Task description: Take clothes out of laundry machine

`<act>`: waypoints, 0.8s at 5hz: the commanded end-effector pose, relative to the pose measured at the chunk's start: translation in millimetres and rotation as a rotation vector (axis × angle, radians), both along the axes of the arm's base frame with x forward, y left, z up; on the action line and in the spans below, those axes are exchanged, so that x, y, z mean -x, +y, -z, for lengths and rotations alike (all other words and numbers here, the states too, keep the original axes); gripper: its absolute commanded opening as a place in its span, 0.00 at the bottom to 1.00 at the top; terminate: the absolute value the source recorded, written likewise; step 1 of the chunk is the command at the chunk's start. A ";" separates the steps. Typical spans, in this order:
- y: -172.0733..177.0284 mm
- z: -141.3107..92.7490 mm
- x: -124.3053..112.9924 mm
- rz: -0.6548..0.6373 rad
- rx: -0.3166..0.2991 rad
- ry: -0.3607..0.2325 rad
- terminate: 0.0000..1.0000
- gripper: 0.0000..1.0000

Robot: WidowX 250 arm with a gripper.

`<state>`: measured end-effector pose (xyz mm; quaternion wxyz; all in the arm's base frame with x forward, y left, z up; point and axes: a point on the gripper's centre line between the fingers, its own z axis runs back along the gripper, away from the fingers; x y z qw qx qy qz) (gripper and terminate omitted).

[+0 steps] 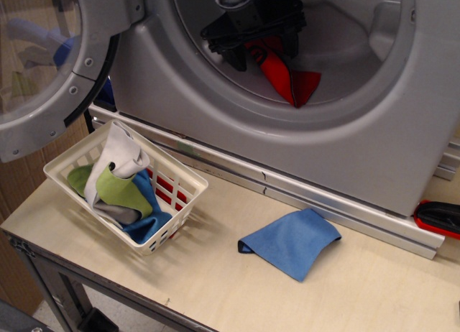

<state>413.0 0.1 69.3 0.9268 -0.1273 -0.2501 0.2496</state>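
Observation:
The laundry machine is silver-grey and fills the back of the view. Its round glass door is swung open to the left. The red cloth lies inside the drum, on its lower wall. My black gripper is deep in the drum mouth, at the upper left end of the red cloth. Its fingers are spread, with the cloth's end between them. The fingertips are dark against the drum, so I cannot tell if they touch the cloth.
A white slotted basket on the table's left holds green, white, grey and blue cloths. A flat blue cloth lies on the table in front of the machine. A red and black object sits at the right edge.

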 end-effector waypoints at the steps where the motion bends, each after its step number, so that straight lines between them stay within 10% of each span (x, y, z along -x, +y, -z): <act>1: -5.1 -2.1 -24.7 0.031 -0.029 0.021 0.00 1.00; 2: -6.2 3.2 -23.7 0.035 -0.033 0.035 0.00 0.00; 4: -5.1 -7.3 -10.5 -0.024 -0.082 0.001 0.00 0.00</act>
